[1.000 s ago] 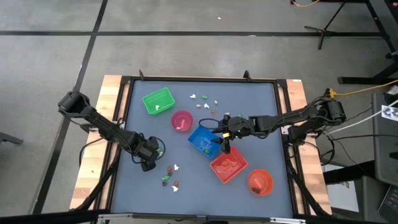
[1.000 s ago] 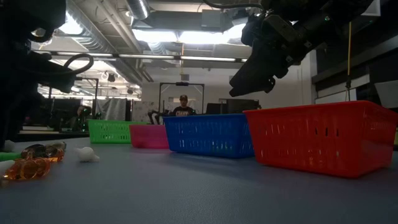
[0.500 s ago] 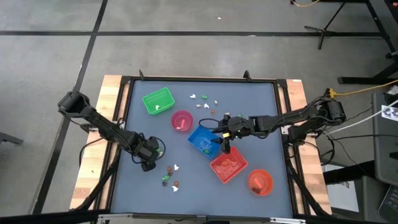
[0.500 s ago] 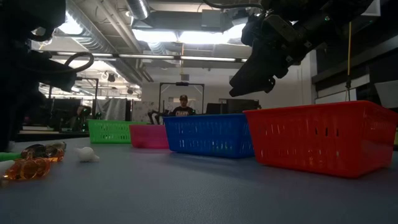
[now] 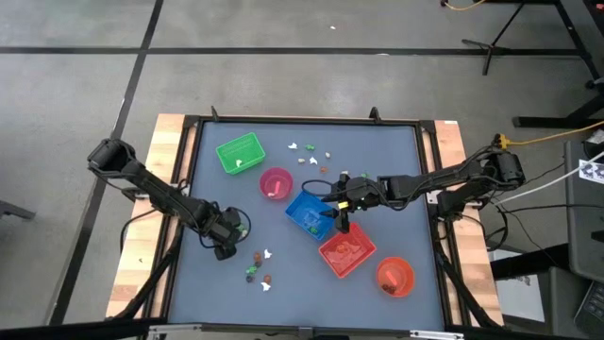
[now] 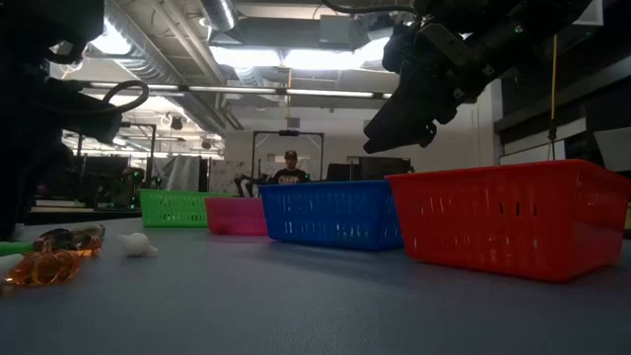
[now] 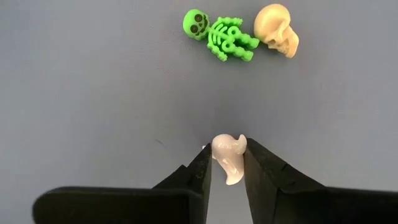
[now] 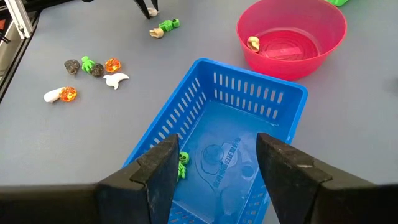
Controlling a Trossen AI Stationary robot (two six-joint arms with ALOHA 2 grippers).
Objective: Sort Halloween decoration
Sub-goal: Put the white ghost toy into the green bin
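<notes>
A small white ghost trinket [image 7: 228, 157] lies on the grey table, and my left gripper [image 7: 227, 163] is shut on it near the table's left edge [image 5: 226, 247]. A green skeleton [image 7: 221, 36] and a cream skull [image 7: 277, 30] lie just beyond it. More Halloween decoration lies loose toward the near edge [image 5: 260, 266] and the far edge [image 5: 310, 153]. My right gripper [image 8: 217, 155] hangs open above the blue tray [image 8: 249, 78], which holds a green trinket [image 8: 181, 167]. My left gripper pinches the white ghost by its two sides [image 7: 216, 155] between the two fingertips. The fingers come from above, pointing down. The ghost's rounded head end sticks out past the fingertips. I cannot tell whether it still rests on the table.
A green tray [image 5: 238, 153] stands at the far left and a pink bowl [image 5: 276, 183] beside the blue tray [image 5: 308, 213]. A red tray [image 5: 346, 251] and an orange bowl [image 5: 394, 276] stand near right. A person shows in the room behind [image 6: 290, 170].
</notes>
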